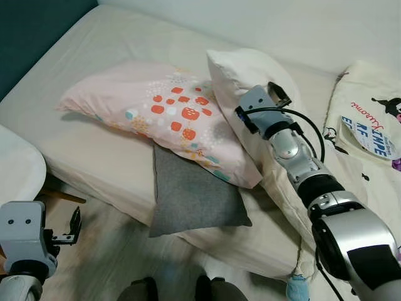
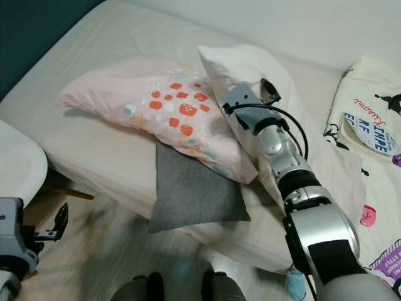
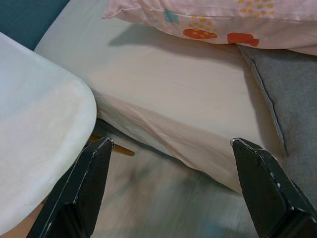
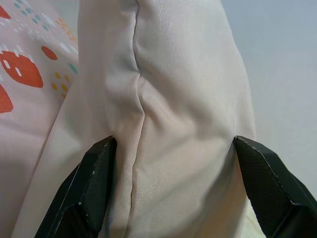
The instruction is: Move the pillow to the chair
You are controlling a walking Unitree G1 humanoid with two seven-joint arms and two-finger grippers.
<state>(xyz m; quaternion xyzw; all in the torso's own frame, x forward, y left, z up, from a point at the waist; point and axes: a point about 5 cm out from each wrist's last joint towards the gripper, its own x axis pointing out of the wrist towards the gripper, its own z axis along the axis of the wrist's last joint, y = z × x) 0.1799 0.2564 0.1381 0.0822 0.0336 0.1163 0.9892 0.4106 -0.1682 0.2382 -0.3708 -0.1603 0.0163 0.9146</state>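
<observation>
Three pillows on bed (image 1: 94,157): white pillow (image 1: 250,72), patterned pillow (image 1: 156,106), grey pillow (image 1: 191,194). Right gripper (image 4: 173,163) spread wide astride the white pillow's edge. Left gripper (image 3: 171,163) wide, hanging beside white chair (image 3: 34,129). Printed blanket (image 1: 369,125), lettering partly readable.

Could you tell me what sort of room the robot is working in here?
Most likely a bedroom: a bed with a cream sheet carries a patterned pink pillow, a white pillow and a grey cushion.
</observation>
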